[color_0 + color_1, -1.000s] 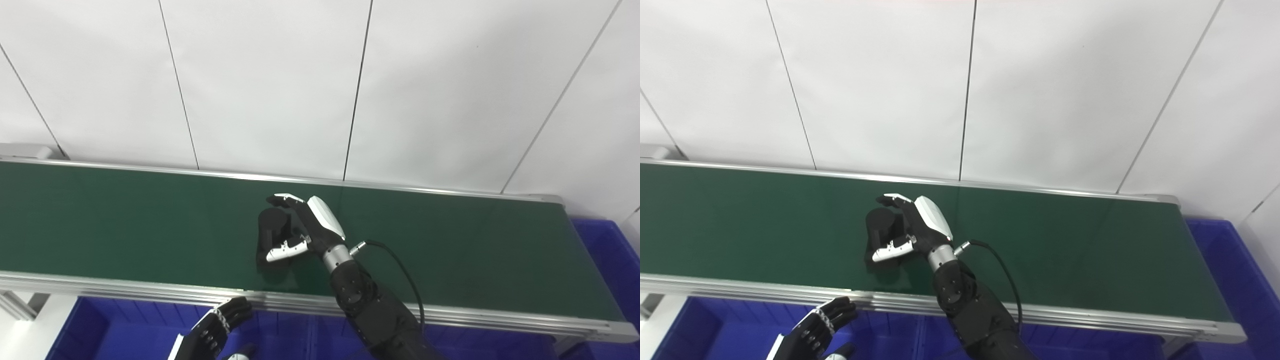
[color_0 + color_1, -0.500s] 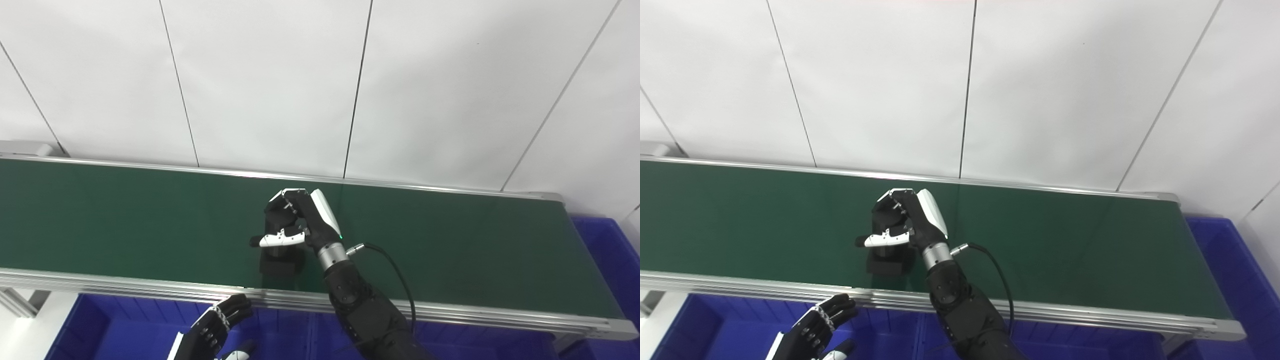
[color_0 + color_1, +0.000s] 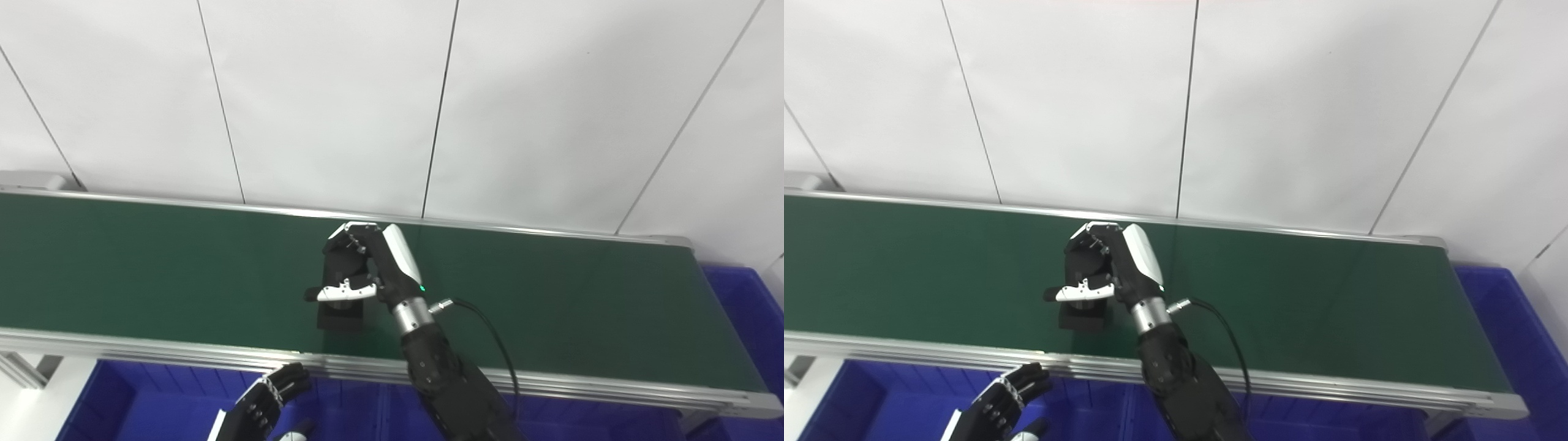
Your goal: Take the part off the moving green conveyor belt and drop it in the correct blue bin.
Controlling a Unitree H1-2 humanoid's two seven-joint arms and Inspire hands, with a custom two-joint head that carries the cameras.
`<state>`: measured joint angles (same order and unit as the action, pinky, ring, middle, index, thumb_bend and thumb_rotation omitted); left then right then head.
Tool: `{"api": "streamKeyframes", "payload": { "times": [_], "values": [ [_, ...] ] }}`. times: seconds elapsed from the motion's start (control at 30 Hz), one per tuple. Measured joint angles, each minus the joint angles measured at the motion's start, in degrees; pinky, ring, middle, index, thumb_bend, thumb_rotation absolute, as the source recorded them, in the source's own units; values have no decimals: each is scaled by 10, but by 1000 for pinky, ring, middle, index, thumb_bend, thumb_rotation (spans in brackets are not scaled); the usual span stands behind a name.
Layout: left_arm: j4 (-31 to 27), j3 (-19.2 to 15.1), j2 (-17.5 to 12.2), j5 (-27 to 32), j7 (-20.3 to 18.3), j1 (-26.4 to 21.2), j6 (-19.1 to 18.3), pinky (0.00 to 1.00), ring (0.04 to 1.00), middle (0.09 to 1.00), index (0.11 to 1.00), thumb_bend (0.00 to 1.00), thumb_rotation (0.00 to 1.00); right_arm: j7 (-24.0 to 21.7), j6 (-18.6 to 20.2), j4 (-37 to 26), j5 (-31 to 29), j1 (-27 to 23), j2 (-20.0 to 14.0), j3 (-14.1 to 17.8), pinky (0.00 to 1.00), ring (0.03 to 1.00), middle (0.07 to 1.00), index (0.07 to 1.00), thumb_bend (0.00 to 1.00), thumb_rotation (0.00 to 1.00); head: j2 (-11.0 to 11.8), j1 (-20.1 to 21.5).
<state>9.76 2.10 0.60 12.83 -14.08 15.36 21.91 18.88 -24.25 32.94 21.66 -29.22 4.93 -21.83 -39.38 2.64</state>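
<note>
One black part [image 3: 340, 305] stands upright inside the right hand [image 3: 367, 269] — fingers wrapped around it over the conveyor belt [image 3: 153, 269]; the left hand [image 3: 263, 407], fingers loosely apart, waits over the blue bin [image 3: 153, 401].

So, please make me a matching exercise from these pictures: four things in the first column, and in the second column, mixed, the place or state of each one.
Things:
1. right hand
2. left hand
3. black part
4. blue bin

Places or states:
A. beyond the right end of the belt
B. low, in front of the belt, holding nothing
C. over the green conveyor belt, fingers closed around something
D. dark, held in a hand

Pairs: 1-C, 2-B, 3-D, 4-A
</note>
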Motion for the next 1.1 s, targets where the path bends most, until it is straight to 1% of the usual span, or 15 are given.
{"api": "streamKeyframes", "payload": {
  "times": [0.1,0.17,0.23,0.37,0.43,0.53,0.6,0.7,0.8,0.93,1.03,1.1],
  "values": [
    [0,1,0,0,-1,-1,0,844,741,762,749,599,0,2,-1,-108,18,26,-1,4,54,87,119,113,554,0,0,3],
    [0,2,0,-2,0,-1,0,830,742,763,751,596,0,-3,-3,-166,24,42,-1,6,59,90,119,113,552,0,1,5],
    [0,2,0,-3,0,-1,0,816,742,763,751,597,0,-10,-6,-208,26,58,-1,8,60,89,120,112,544,0,1,8],
    [2,2,-1,-3,0,-4,0,812,735,759,749,606,0,-30,-6,-259,35,98,-8,11,64,92,118,107,546,0,4,17],
    [1,2,-1,-3,0,-4,-2,832,742,761,751,605,0,-37,-6,-279,46,124,-14,15,66,97,121,106,561,0,1,25],
    [-5,4,-2,-3,0,-3,-7,846,748,761,749,612,0,-48,-6,-309,49,166,-25,26,68,100,126,115,557,0,-4,32],
    [-8,4,-3,-3,0,-3,-10,853,751,760,749,610,0,-48,-6,-318,49,195,-33,32,67,100,129,120,561,0,-10,35],
    [-16,6,-5,-3,0,-1,-21,854,752,762,748,610,0,-48,-6,-324,47,255,-45,47,66,102,131,125,562,0,-13,39],
    [-17,6,-8,-2,-2,0,-21,860,748,759,749,603,0,-49,-6,-319,22,308,-60,55,73,111,136,128,548,0,-18,47],
    [-17,7,-11,-1,-5,-2,-23,841,736,753,747,622,0,-48,-6,-286,-38,353,-75,69,77,111,131,122,522,0,-29,54],
    [-17,8,-15,0,-6,-2,-23,836,734,751,747,636,0,-43,-6,-276,-51,379,-81,80,75,106,129,121,524,0,-31,71],
    [-18,9,-16,0,-6,-3,-26,840,735,748,746,644,0,-35,-6,-264,-50,384,-85,84,74,104,128,123,527,0,-32,76]
  ]
}}
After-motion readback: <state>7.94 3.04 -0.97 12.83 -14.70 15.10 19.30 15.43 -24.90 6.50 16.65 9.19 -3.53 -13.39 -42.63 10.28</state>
